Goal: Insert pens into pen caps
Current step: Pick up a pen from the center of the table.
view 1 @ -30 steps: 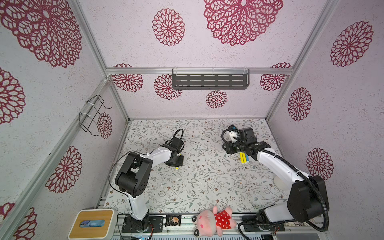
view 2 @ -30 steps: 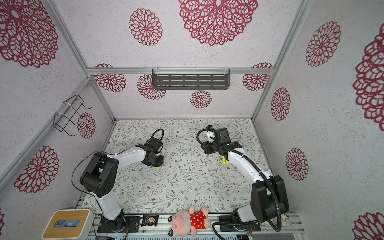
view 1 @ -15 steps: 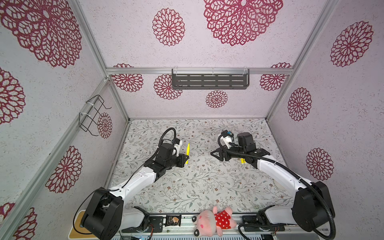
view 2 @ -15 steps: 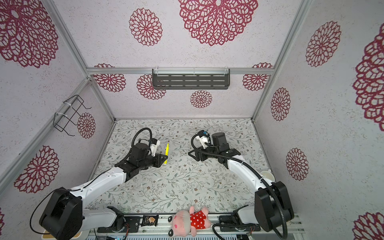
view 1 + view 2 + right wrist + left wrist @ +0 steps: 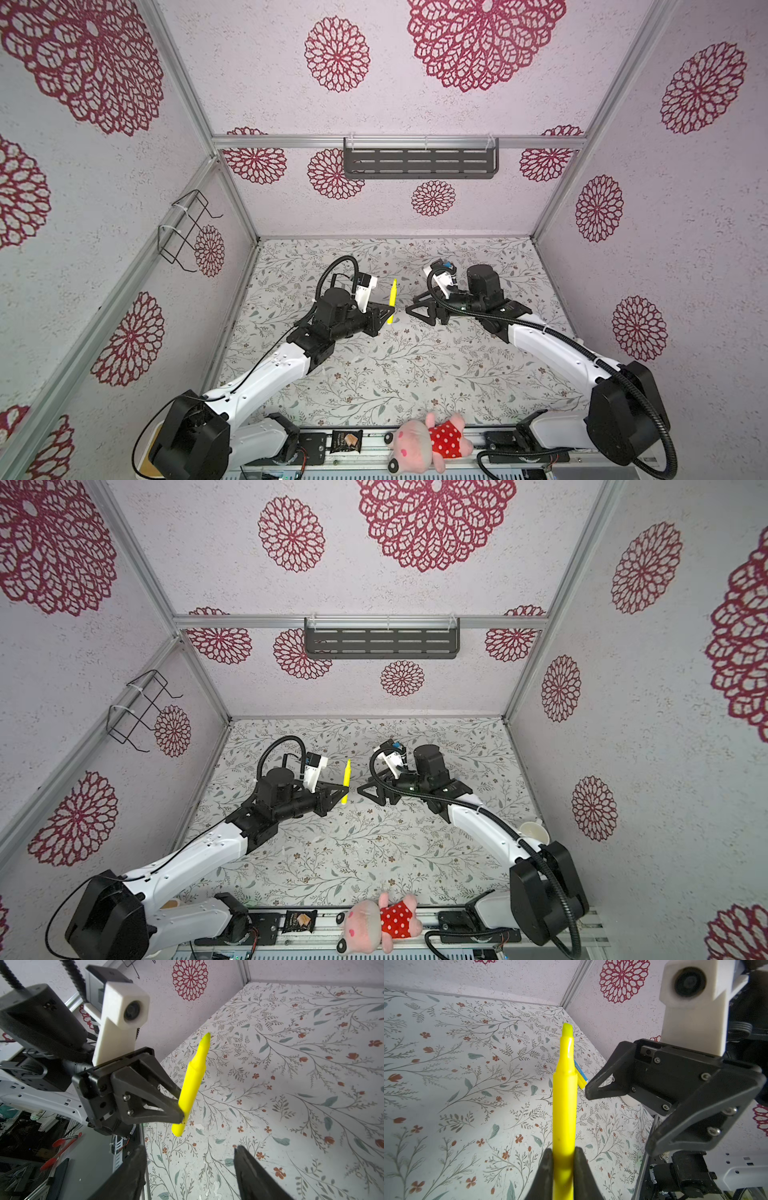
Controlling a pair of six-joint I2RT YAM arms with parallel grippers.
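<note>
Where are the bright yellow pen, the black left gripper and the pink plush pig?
bright yellow pen (image 5: 564, 1109): left wrist view, mid-barrel.
black left gripper (image 5: 390, 309): in a top view, between fingertips.
pink plush pig (image 5: 446, 440): in a top view, red dress.

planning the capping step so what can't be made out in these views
Pen caps: none identifiable; too small against the printed cover in both top views.
Blue pen: left wrist view, mostly behind the yellow pen in the left gripper.
Whitish cup: top view, partly behind the right arm; contents unseen.
Dark packet: top views, print too small to read.
</note>
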